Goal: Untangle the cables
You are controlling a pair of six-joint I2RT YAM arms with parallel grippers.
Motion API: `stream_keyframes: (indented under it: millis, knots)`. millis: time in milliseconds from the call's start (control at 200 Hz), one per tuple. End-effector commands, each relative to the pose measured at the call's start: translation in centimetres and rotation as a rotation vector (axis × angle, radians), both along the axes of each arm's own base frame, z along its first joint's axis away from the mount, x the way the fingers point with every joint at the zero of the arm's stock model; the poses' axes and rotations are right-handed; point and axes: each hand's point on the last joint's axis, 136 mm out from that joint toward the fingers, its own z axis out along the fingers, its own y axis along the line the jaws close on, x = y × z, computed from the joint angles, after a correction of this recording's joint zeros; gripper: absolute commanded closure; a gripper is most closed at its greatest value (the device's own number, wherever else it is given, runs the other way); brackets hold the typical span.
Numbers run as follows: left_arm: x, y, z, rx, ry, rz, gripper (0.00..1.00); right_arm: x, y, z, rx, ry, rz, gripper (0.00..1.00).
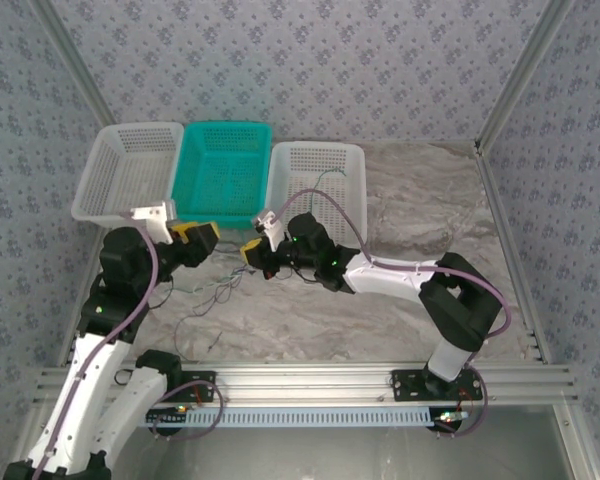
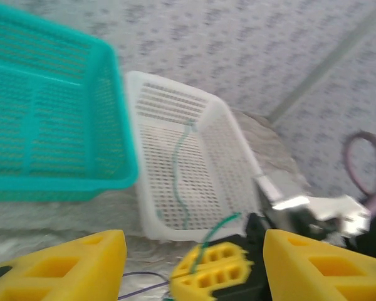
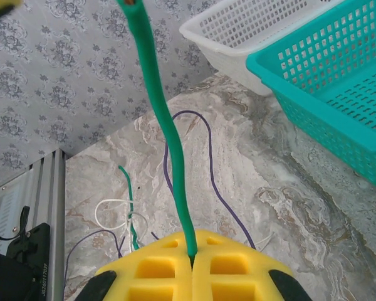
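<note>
The right fingers (image 3: 153, 269) pinch the green cable (image 3: 151, 94). The left fingers (image 2: 69, 266) stand spread near the teal basket (image 2: 169, 84).

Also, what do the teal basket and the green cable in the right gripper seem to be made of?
Teal basket: probably moulded plastic, slightly glossy; its walls are a grid of holes. Green cable: smooth plastic-like insulation, seemingly over copper, as an orange tip shows at its cut end. The right gripper pinches it.

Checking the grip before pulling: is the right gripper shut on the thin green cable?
Shut on it: on the right gripper, the yellow fingers meet, with the thin green cable pinched in their seam.
</note>
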Motion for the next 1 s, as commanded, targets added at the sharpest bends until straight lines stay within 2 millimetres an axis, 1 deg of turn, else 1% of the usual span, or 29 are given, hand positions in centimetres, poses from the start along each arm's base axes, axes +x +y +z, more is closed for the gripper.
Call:
stream_keyframes:
  millis: [0, 65, 145, 315, 410, 450, 510, 555, 625, 695, 745, 834, 859, 884, 939, 994]
  knots:
    - [-1.0, -3.6, 0.7, 0.007, -0.044, -0.216, 0.41, 0.3, 0.3, 2.2, 0.033, -0.031, -0.001, 1.0]
    - [-0.6, -4.2, -0.3, 0.023, -0.026, -0.229, 0.42, 0.2, 0.3, 2.5, 0.044, -0.028, 0.004, 1.0]
    - [0.3, -4.4, -1.6, 0.023, -0.014, -0.206, 0.44, -0.2, 0.5, 3.1, 0.063, -0.023, 0.03, 1.0]
    - [1.2, -5.4, -3.4, -0.019, 0.037, -0.226, 0.5, -0.9, 0.6, 3.8, 0.08, -0.025, 0.055, 1.0]
    - [1.5, -5.4, -4.3, -0.028, 0.054, -0.2, 0.54, -1.2, 0.7, 4.0, 0.083, -0.028, 0.064, 1.0]
    - [1.8, -5.1, -4.9, -0.029, 0.065, -0.17, 0.56, -1.3, 0.7, 4.1, 0.085, -0.029, 0.069, 1.0]
    - [2.2, -4.3, -5.7, -0.021, 0.089, -0.114, 0.63, -1.6, 0.8, 4.2, 0.089, -0.03, 0.081, 1.0]
    - [2.2, -4.1, -6.0, -0.02, 0.092, -0.096, 0.69, -1.8, 1.0, 4.2, 0.089, -0.034, 0.091, 1.0]
    - [2.4, -3.7, -6.4, -0.022, 0.101, -0.068, 0.75, -2.3, 1.2, 4.2, 0.087, -0.036, 0.105, 1.0]
    - [2.4, -3.4, -6.8, -0.014, 0.114, -0.051, 0.9, -2.6, 1.3, 4.3, 0.085, -0.043, 0.108, 1.0]
    - [2.3, -3.3, -6.6, -0.016, 0.111, -0.046, 1.0, -2.7, 1.2, 4.4, 0.084, -0.052, 0.105, 1.0]
    - [2.1, -3.4, -5.7, -0.038, 0.093, -0.056, 1.0, -2.6, 1.1, 4.3, 0.078, -0.061, 0.088, 1.0]
    - [2.0, -3.5, -5.3, -0.049, 0.087, -0.059, 1.0, -2.5, 1.1, 4.1, 0.074, -0.062, 0.077, 0.97]
    - [1.9, -3.5, -4.8, -0.061, 0.079, -0.062, 1.0, -2.3, 1.0, 4.0, 0.067, -0.064, 0.059, 0.9]
    - [1.7, -3.6, -3.5, -0.099, 0.059, -0.062, 1.0, -1.6, 0.9, 3.1, 0.037, -0.074, 0.01, 0.7]
    - [1.6, -3.6, -1.9, -0.137, 0.031, -0.065, 1.0, -1.1, 1.0, 1.9, -0.003, -0.094, -0.033, 0.61]
